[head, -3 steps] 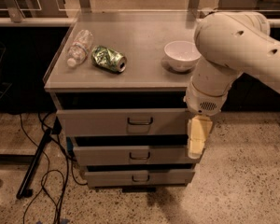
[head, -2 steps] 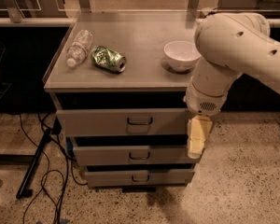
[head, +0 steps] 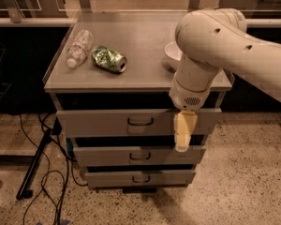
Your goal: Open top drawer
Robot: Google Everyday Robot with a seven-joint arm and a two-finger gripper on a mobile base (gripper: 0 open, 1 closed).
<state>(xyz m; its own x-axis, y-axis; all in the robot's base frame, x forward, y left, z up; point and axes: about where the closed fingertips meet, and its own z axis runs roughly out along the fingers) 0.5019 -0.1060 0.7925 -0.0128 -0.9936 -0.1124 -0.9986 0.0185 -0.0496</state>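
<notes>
The top drawer [head: 98,122] is the widest grey front under the cabinet top, with a small loop handle [head: 140,121] at its centre and a dark gap above it. My gripper [head: 183,137] hangs pointing down in front of the drawer's right part, to the right of the handle, its tip reaching the gap above the middle drawer [head: 107,155]. The white arm [head: 215,46] reaches in from the right over the cabinet top.
On the cabinet top [head: 145,36] lie a clear plastic bottle [head: 79,47], a crushed green can [head: 109,59] and a white bowl [head: 170,54], half hidden by the arm. The bottom drawer [head: 112,178] is lowest. Black cables and a stand leg [head: 35,165] lie on the floor at left.
The arm and gripper have shifted a little to the left, nearer the top drawer's handle, and cover more of the bowl. The drawers have not moved.
</notes>
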